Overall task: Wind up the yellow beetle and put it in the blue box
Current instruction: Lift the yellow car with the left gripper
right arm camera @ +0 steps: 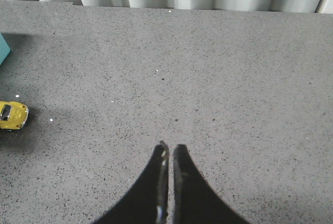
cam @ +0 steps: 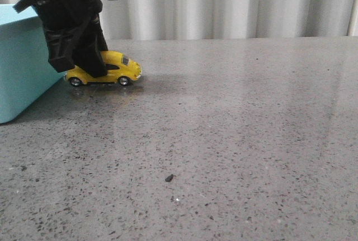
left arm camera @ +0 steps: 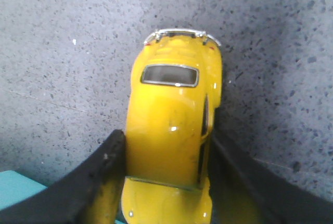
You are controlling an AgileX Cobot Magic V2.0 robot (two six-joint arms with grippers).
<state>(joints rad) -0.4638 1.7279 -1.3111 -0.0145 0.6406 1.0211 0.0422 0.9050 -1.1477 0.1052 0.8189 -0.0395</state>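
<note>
L gripper [left arm camera: 166, 182] clamps yellow beetle [cam: 106, 69] across its sides; long axis points away from adjacent blue box [cam: 22, 62]. R gripper [right arm camera: 167, 154] closed, empty.

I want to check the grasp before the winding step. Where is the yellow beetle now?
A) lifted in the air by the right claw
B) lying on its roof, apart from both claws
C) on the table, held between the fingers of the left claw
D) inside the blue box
C: the yellow beetle stands on its wheels on the table, the left claw closed on its sides.
</note>
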